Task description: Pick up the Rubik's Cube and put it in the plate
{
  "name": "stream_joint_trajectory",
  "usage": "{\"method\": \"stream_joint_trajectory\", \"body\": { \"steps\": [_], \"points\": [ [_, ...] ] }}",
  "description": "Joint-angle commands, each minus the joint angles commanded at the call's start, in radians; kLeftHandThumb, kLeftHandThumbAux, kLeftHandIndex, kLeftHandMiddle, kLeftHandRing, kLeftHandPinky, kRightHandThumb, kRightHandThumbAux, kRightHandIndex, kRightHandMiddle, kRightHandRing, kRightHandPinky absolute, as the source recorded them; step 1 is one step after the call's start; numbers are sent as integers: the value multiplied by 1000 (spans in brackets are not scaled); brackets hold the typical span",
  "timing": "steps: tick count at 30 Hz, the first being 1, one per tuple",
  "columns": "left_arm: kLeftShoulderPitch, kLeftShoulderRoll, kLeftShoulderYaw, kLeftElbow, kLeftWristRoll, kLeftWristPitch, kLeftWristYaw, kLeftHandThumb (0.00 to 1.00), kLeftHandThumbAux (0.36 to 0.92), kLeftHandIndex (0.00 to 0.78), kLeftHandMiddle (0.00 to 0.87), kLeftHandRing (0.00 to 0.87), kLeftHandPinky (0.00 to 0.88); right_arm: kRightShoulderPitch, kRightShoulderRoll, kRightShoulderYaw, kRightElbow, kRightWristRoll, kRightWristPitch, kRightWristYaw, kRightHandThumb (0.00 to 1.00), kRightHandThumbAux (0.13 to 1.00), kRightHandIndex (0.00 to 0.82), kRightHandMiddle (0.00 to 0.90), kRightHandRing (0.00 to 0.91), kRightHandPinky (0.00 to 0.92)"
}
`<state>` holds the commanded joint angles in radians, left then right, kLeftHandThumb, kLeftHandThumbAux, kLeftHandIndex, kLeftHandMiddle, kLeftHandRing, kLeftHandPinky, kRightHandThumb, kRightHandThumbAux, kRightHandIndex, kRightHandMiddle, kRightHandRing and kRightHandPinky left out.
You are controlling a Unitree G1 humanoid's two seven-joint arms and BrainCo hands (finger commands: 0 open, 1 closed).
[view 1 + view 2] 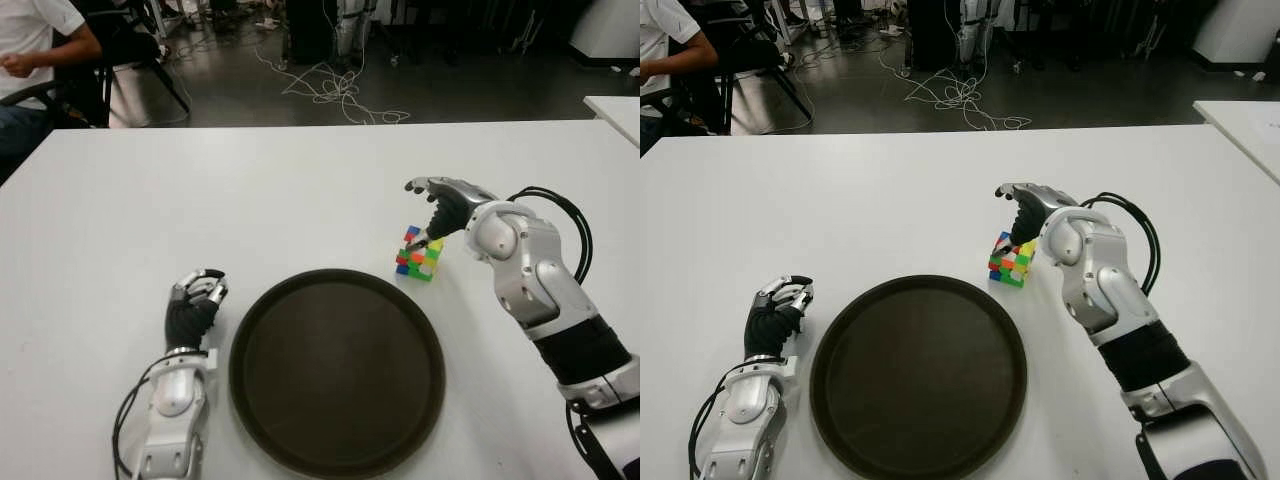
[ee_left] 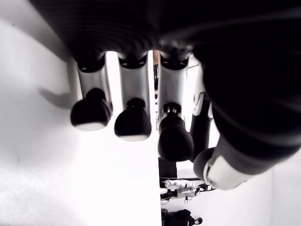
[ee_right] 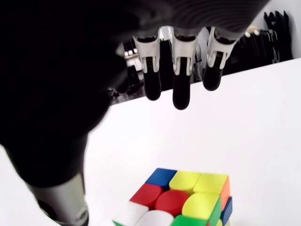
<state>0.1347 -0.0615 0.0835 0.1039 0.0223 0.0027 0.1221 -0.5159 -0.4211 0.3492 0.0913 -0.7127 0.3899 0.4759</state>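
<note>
- Multicoloured Rubik's Cube (image 1: 421,251) on the white table (image 1: 300,190), just beyond the far-right rim of the round dark brown plate (image 1: 240,395).
- Right hand (image 1: 447,205) poised over it, fingers spread, gripping nothing.
- Lower squarely; close thumb and fingers on opposite faces.
- Left hand (image 1: 195,303) left of plate, curled, empty.

white table (image 1: 250,190) fills the foreground. beyond its far edge, dark grey floor (image 1: 230,95) with a tangle of pale cables (image 1: 335,90). far left, a seated person (image 1: 30,50) in a white shirt on a black chair (image 1: 130,55). far right, the corner of a second white table (image 1: 618,112). dark equipment stands along the back.
</note>
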Motion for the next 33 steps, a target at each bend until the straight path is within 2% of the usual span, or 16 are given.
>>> {"method": "stream_joint_trajectory", "body": {
  "steps": [12,22,33],
  "points": [
    [4,3,-2,-15,0,23,-7,711,705,444,818,827,819,1,9,11,23,-9,29,-4,0,822,153,176,195,208],
    [8,6,-6,-18,14,25,1,711,705,444,817,825,815,6,19,15,33,-7,48,-16,0,819,136,169,180,170],
    [8,0,-3,-15,7,7,-2,711,704,444,817,827,819,-15,4,65,59,-23,68,43,0,824,113,157,162,128]
  ]
}}
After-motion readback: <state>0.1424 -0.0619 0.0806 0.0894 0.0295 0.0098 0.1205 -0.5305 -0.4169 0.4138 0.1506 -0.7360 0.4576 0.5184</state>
